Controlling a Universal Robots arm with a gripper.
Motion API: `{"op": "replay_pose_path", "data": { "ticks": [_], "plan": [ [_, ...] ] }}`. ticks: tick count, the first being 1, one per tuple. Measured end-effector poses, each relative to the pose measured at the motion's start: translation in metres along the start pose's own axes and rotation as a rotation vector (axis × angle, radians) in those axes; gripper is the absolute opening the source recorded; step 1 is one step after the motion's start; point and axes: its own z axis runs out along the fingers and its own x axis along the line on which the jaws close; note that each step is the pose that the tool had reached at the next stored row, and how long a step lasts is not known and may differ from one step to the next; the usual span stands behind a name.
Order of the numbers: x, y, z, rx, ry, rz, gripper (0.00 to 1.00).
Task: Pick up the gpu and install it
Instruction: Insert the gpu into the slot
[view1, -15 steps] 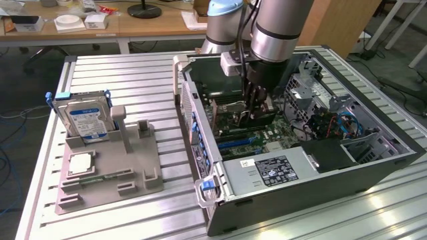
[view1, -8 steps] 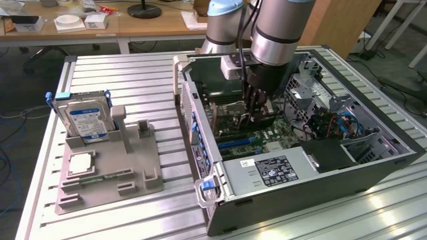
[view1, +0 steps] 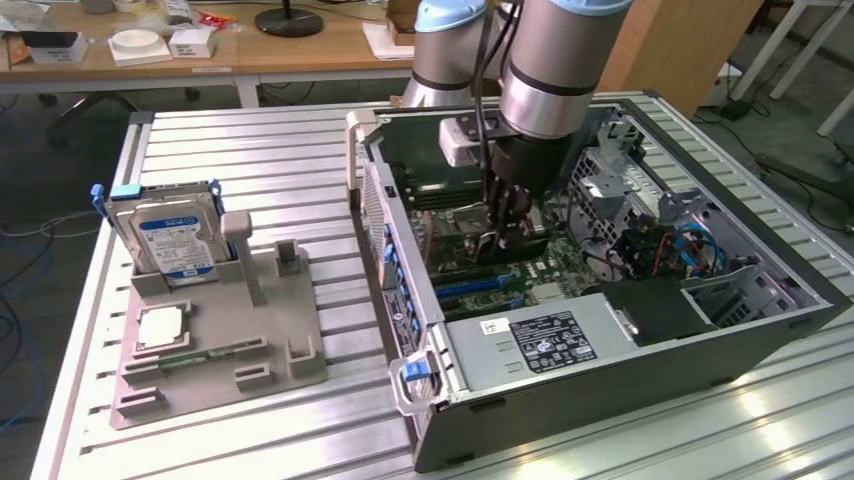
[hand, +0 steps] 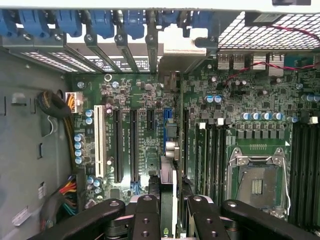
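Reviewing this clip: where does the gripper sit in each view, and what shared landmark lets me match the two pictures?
Exterior view: the gripper hangs inside the open computer case, just above the green motherboard.
Wrist view: the gripper is over the expansion slots of the motherboard, beside the empty CPU socket.
Shared landmark: the green motherboard.

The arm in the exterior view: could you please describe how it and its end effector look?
The arm is silver-grey with pale blue joint caps; a black cable runs down it and a white box sits at the wrist. The end effector is black, with bolted links.
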Motion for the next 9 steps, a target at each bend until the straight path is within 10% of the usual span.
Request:
{"op": "replay_pose_path", "data": {
  "ticks": [9],
  "plan": [
    [0.0013, 0.0038, 0.0076, -0.0001, 0.0003, 0.0, 0.26]
  ]
}}
